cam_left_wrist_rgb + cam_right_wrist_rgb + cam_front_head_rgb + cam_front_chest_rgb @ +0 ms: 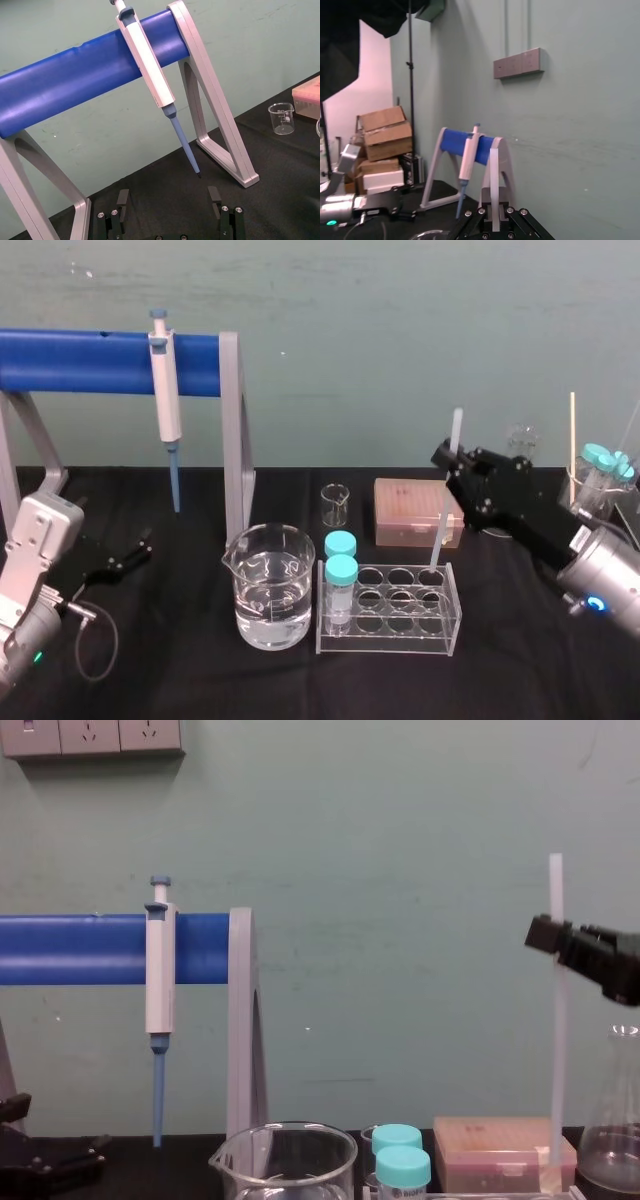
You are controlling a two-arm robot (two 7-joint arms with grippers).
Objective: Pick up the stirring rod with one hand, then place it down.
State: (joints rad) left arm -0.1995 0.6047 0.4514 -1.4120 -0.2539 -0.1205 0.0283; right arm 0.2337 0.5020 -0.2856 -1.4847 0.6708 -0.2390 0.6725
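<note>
Right gripper (452, 468) is pinching the stirring rod (441, 525) on its upper part. I'm seeing the rod standing near upright with a slight tilt, a short stub above the fingers and the long lower part running down into the back right well of the tube rack (388, 648). I can't tell whether the lower end is resting on the rack floor or hanging just inside. Left gripper (128, 556) is sitting parked on the table at the left, fingers spread, near the pipette stand (232, 420).

I'm judging the rod as light, stiff and smooth — likely glass or hard plastic, so slippery under the pads and unforgiving if levered. With the grip this high, the long free end is likely to swing and could catch the well's rim or the capped tubes (341, 570). I'm reckoning a hold nearer the middle would balance better. I'm planning to lower the rod down into the rack and let it go — light squeeze only.
</note>
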